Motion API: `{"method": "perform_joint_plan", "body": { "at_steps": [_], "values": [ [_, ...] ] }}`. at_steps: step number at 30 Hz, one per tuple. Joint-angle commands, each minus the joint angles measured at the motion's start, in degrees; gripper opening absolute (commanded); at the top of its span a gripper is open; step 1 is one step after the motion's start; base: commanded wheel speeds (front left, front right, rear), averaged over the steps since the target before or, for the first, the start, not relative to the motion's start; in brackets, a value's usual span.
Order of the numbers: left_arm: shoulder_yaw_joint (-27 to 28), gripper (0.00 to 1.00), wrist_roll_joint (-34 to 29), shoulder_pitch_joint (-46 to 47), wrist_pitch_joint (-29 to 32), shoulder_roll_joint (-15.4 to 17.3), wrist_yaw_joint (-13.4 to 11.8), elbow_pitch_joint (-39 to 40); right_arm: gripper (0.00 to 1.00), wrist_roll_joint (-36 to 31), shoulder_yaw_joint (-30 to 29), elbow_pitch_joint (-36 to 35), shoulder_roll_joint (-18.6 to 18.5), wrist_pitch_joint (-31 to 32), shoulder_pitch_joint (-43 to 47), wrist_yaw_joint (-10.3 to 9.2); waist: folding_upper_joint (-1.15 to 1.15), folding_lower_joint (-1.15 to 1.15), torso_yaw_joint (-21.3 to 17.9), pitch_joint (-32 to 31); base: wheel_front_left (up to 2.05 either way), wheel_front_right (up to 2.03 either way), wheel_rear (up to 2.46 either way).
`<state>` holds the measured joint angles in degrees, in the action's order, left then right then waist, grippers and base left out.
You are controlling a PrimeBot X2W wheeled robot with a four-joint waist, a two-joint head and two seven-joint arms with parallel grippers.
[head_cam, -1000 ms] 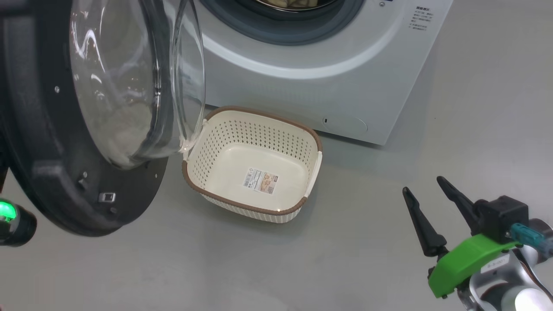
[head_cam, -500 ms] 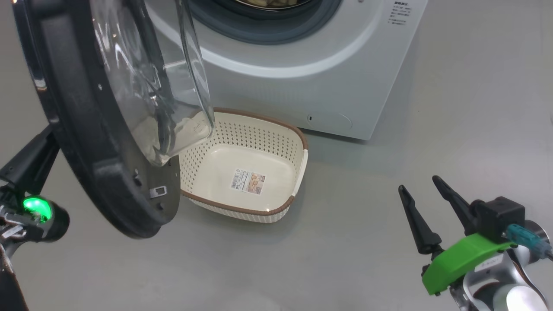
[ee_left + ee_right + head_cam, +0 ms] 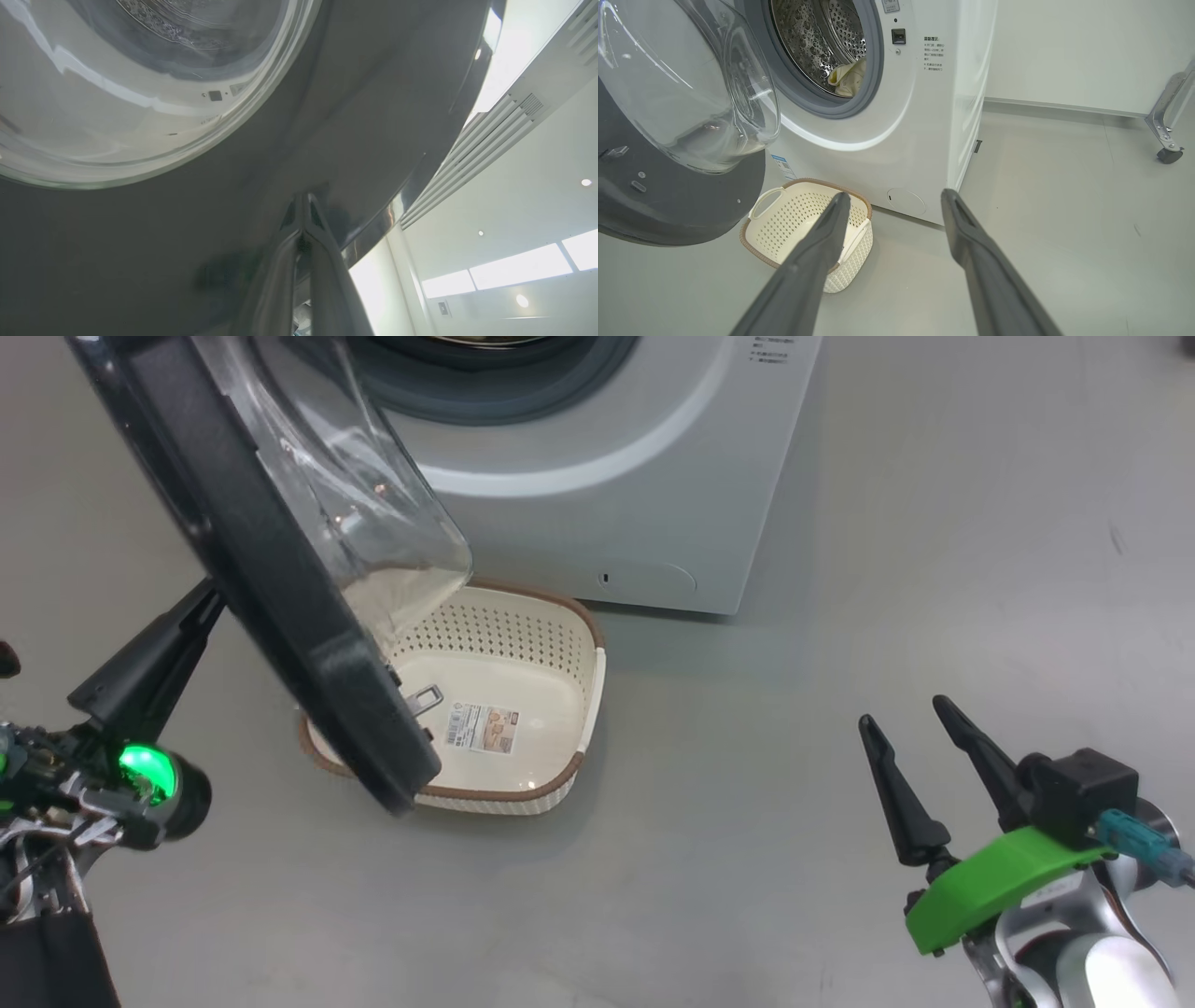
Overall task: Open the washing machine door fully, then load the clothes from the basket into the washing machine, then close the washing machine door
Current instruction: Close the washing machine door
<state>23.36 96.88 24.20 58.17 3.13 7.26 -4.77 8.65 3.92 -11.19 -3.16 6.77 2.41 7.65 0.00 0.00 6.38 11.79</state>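
The washing machine door stands part-way swung, its glass bowl hanging over the basket. My left gripper is shut, with its tips against the door's glossy black outer face. The wrist view shows the closed fingertips touching that face. The basket lies empty on the floor before the washing machine. Cream clothes lie inside the steel drum. My right gripper hovers open and empty at the lower right, well away from the basket.
Grey floor stretches to the right of the washing machine. A metal frame leg on a castor stands by the white wall at the far right. The door's latch hook sticks out over the basket.
The door has swung further round toward the machine, now nearly edge-on, with my shut left gripper coming into view behind it. The head camera has shifted. The right arm has moved slightly.
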Motion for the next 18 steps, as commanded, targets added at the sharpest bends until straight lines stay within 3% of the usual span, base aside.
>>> {"method": "perform_joint_plan", "body": {
  "at_steps": [1,18],
  "values": [
    [0.53,0.0,-0.13,1.57,0.24,1.01,0.23,2.64,1.0,0.29,1.0,-1.56,0.02,-0.75,-2.53,-0.16,0.0,0.0,-1.39,0.44,0.0,0.0,0.0],
    [-2.1,0.0,0.16,6.98,-5.06,-0.13,0.23,1.27,1.0,1.26,1.27,0.25,0.26,-2.89,-4.14,-0.16,0.0,0.0,-8.83,2.16,0.0,0.0,0.0]
  ]
}}
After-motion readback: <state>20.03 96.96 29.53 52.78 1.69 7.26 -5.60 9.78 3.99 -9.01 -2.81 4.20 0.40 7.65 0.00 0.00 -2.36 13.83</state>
